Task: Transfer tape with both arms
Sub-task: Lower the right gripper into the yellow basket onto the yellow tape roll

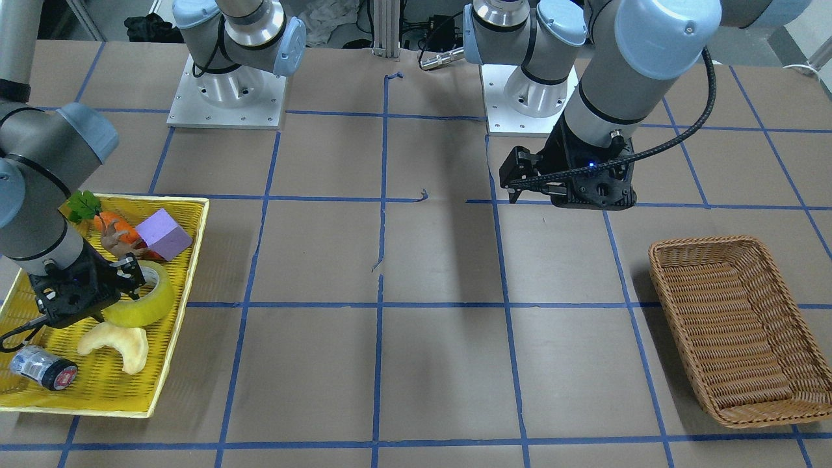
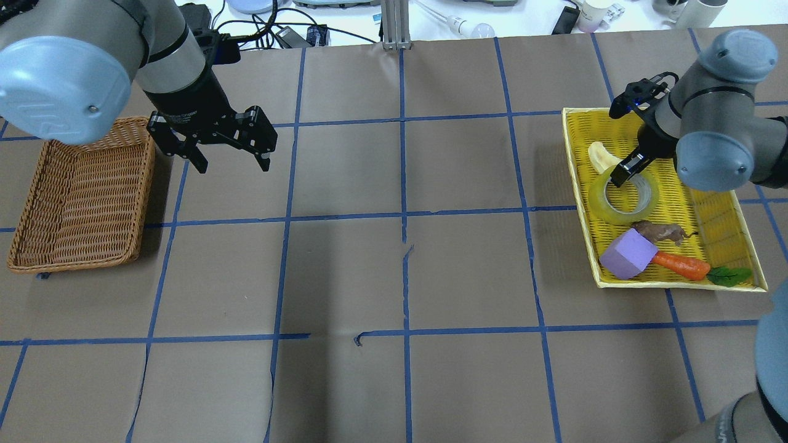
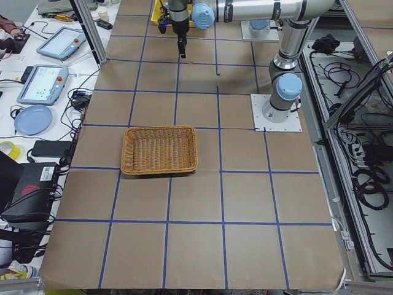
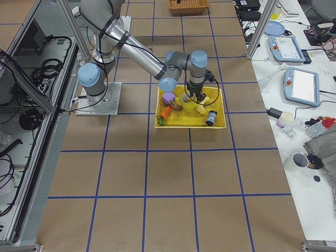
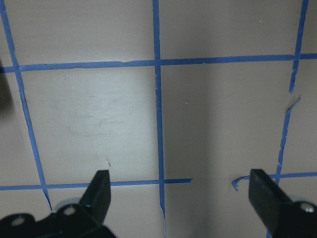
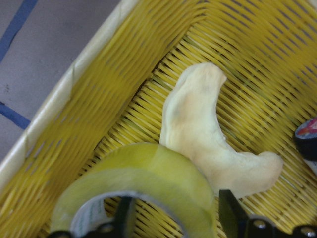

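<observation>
Clearly, right hand [image 6: 176, 203] straddles wall of the tape [image 6: 148, 166].

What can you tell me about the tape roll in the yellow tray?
The tape is a wide roll of translucent yellow film on a white printed core, lying hole-up in the yellow tray, against a pale curved piece. The right gripper straddles its wall, one finger inside the core; whether it clamps is unclear.

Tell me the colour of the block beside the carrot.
The block is light purple, clearest in the overhead exterior view.
</observation>
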Available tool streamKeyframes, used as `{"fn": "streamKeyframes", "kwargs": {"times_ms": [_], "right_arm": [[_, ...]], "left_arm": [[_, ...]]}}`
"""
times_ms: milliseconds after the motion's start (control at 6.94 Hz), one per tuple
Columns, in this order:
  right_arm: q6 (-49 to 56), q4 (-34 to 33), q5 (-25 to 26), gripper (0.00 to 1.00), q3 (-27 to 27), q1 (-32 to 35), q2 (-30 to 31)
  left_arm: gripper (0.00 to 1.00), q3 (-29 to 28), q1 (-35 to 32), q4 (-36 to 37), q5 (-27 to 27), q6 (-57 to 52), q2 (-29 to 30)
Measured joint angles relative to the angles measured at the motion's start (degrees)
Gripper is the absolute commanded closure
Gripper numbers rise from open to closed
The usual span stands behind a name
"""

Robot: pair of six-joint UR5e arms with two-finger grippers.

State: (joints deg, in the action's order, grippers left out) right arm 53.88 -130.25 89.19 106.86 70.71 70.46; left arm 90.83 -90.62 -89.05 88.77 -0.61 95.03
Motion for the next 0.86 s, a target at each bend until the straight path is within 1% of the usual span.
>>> {"fn": "streamKeyframes", "kwargs": {"times_ms": [288,864], "right_arm": [[0.23,1.74,0.41,1.0,0.01,-0.04,0.02],[-0.82,2.52,0.27,1.0,-0.71,-0.04,0.44]], "left_arm": [[0.0,0.04,0.0,0.02,-0.01,0.0,-0.02],[0.0,0.04,0.0,0.1,0.0,0.0,-0.02]]}}
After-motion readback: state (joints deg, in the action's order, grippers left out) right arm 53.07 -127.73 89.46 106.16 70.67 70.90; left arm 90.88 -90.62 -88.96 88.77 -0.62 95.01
